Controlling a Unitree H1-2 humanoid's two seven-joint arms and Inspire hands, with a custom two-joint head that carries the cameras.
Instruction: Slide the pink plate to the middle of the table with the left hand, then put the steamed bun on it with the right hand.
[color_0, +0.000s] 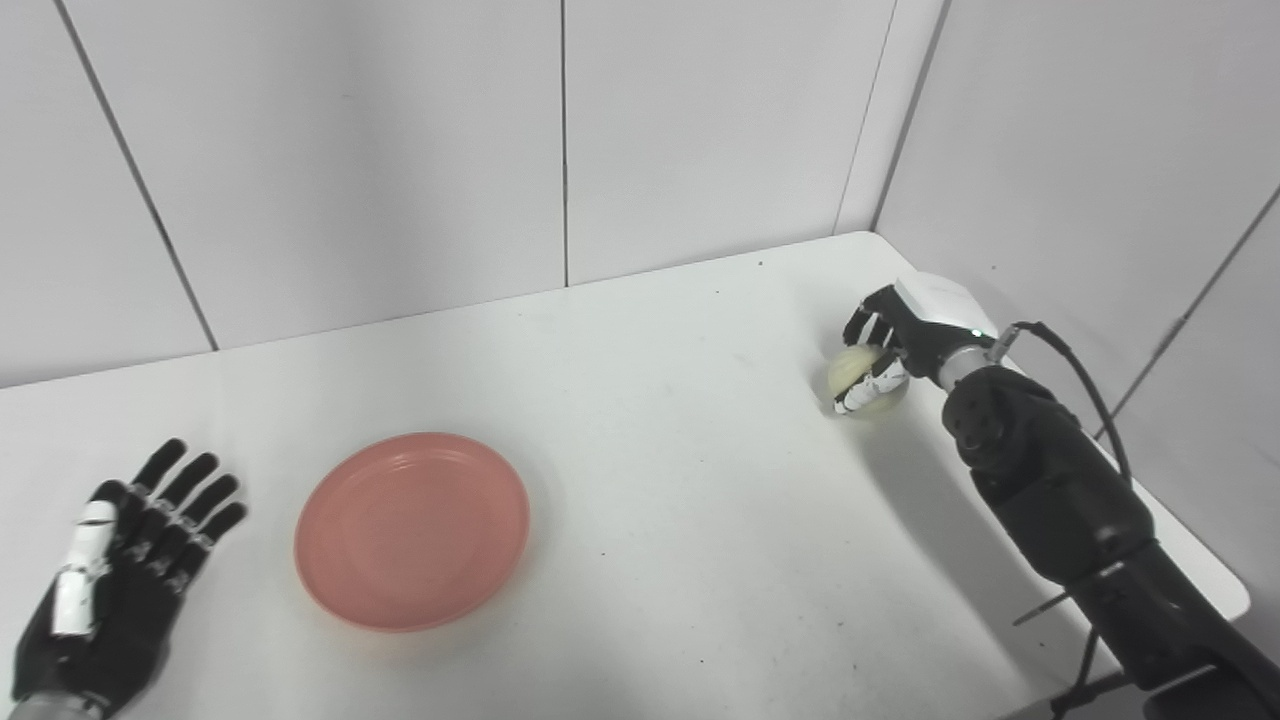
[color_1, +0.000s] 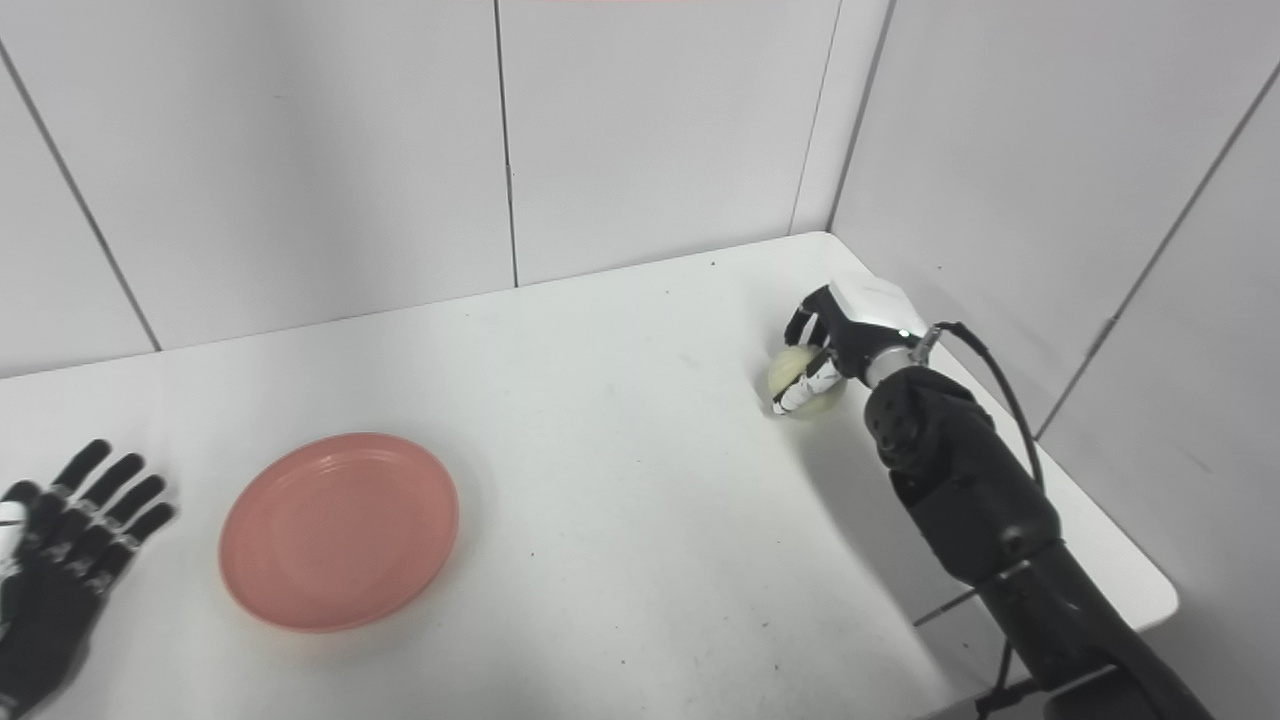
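Left hand flat — right fingers wrap bun.

A lab test booth: a bare white table boxed in by plain grey wall panels.

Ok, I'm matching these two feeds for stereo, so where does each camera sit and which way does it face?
Left eye view: on the head, looking down at the white table; left hand flat and open beside the pink plate, right hand with fingers around the steamed bun.
Right eye view: beside it, a little to the right, facing the same way; left hand partly cropped.
Shared: plate, bun, both hands, wall corner.
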